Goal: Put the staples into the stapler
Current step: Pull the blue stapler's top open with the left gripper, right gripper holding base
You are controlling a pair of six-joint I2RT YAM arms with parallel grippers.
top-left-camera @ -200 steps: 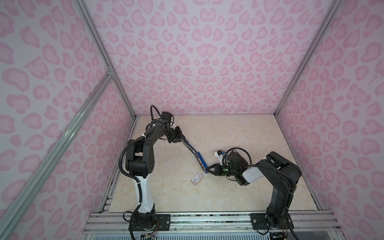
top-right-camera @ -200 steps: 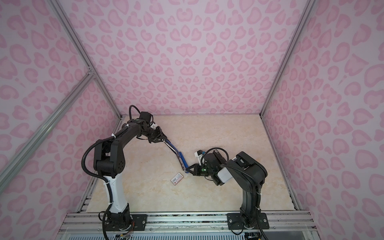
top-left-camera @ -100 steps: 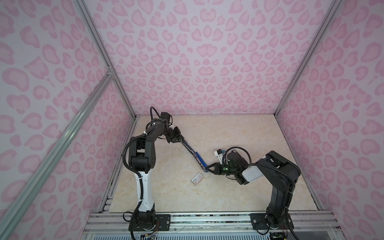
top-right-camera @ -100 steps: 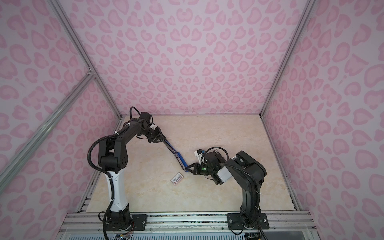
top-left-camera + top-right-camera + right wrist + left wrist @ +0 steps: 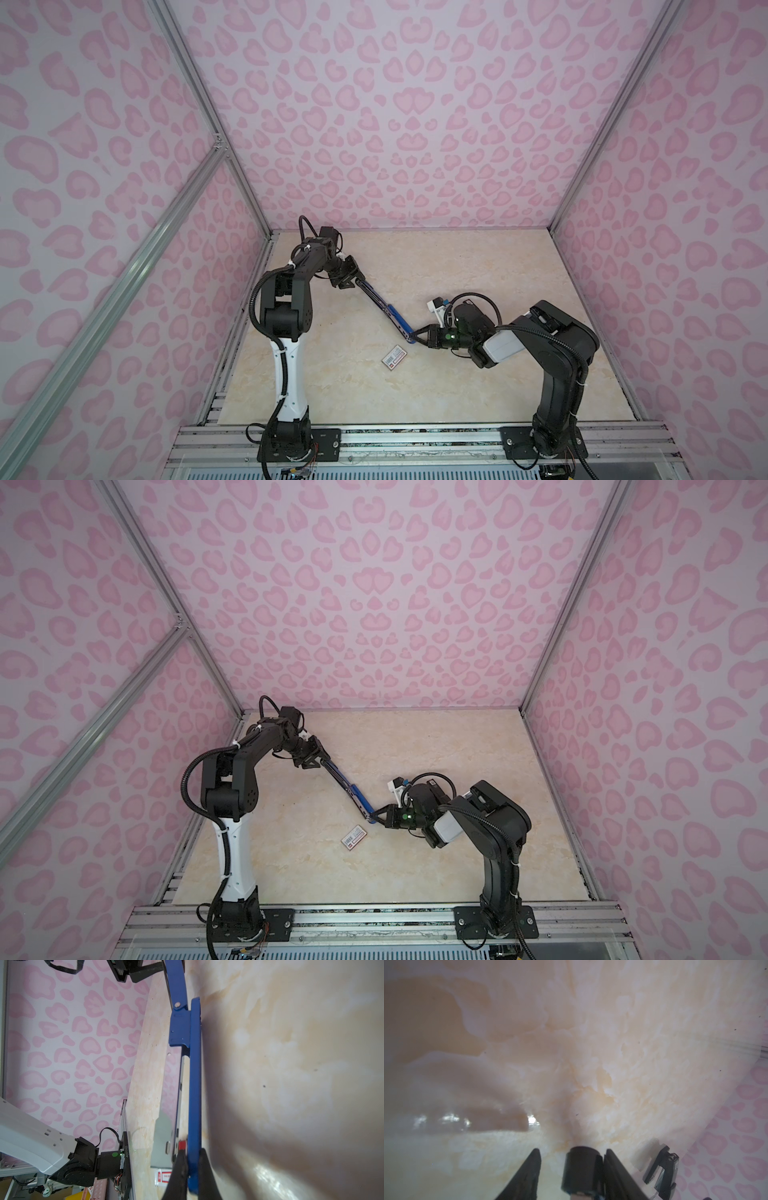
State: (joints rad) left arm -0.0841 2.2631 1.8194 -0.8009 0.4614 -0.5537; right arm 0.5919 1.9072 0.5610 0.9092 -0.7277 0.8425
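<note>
A blue stapler point(image 5: 382, 305) point(image 5: 353, 791), swung open into one long line, stretches between my two grippers above the table. The right gripper point(image 5: 192, 1152) is shut on the blue arm point(image 5: 195, 1064) at its near end, beside the bare silver rail point(image 5: 180, 1088). My left gripper point(image 5: 573, 1150) stands open around the stapler's black far end point(image 5: 581, 1167); that end leans on one finger point(image 5: 612, 1163), with a gap to the other. Both top views show the left gripper point(image 5: 353, 282) point(image 5: 318, 762) at the back left and the right gripper point(image 5: 415, 334) point(image 5: 376, 814) mid-table. No staples show.
A small white-and-red barcoded box sleeve point(image 5: 394, 356) point(image 5: 354, 837) point(image 5: 163, 1177) lies flat on the marble table, just in front of the right gripper. Pink patterned walls close the table in on three sides; a metal rail point(image 5: 415, 434) runs along the front.
My left gripper's jaws have spread apart around the stapler's far end. The left arm's elbow shifted slightly earlier on. The right gripper has stayed nearly in place, while the stapler's far end has swung down.
</note>
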